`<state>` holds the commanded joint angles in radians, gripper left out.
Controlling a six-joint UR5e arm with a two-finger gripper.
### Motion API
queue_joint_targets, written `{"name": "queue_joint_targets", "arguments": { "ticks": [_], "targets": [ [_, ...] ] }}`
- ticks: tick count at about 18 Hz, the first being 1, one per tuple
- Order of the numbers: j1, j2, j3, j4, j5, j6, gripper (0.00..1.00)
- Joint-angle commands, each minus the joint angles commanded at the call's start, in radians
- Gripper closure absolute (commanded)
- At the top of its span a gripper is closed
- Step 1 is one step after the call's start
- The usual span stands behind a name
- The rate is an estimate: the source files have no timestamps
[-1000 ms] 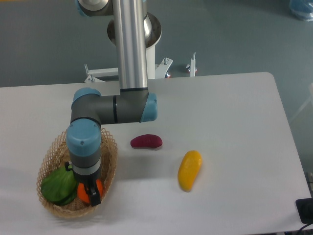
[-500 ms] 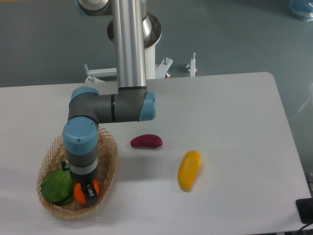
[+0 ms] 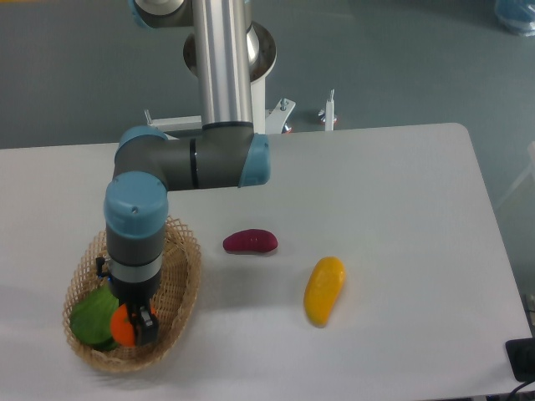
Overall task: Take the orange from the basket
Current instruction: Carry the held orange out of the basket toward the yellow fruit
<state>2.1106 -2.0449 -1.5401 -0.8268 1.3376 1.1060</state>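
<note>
White table (image 3: 401, 192); orange (image 3: 124, 326) between claw (image 3: 139, 327) fingers.

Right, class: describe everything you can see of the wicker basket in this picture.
The basket is an oval, shallow, light tan woven wicker tray with an open lattice rim. It sits flat near the front left of the white table. Inside lies a green item; the orange is held above the basket. The arm is over it, hiding much of its middle, and the gripper is at the orange; whether anything touches the wicker itself cannot be told.
</note>
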Motion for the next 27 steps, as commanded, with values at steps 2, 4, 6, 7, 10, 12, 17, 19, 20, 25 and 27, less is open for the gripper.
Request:
{"name": "queue_joint_targets", "arguments": {
  "ticks": [2,4,6,7,10,12,17,19,20,25,27],
  "targets": [
    [0.035,0.006,0.005,-0.002,0.002,-0.046,0.39],
    [0.069,0.006,0.011,-0.002,0.006,-0.075,0.36],
    [0.129,0.008,0.011,-0.003,0.006,-0.077,0.36],
    [0.15,0.011,0.011,-0.003,0.008,-0.074,0.36],
    [0.209,0.026,0.012,-0.006,0.008,-0.071,0.36],
    [0.245,0.035,0.011,-0.014,0.008,-0.066,0.37],
    [0.325,0.057,0.011,-0.076,0.024,-0.04,0.41],
    [0.35,0.058,0.011,-0.107,0.095,-0.014,0.41],
    [0.356,0.055,0.012,-0.11,0.138,-0.005,0.4],
    [0.376,0.04,0.015,-0.12,0.219,0.052,0.39],
    [0.376,0.032,0.015,-0.112,0.258,0.064,0.4]
  ]
}}
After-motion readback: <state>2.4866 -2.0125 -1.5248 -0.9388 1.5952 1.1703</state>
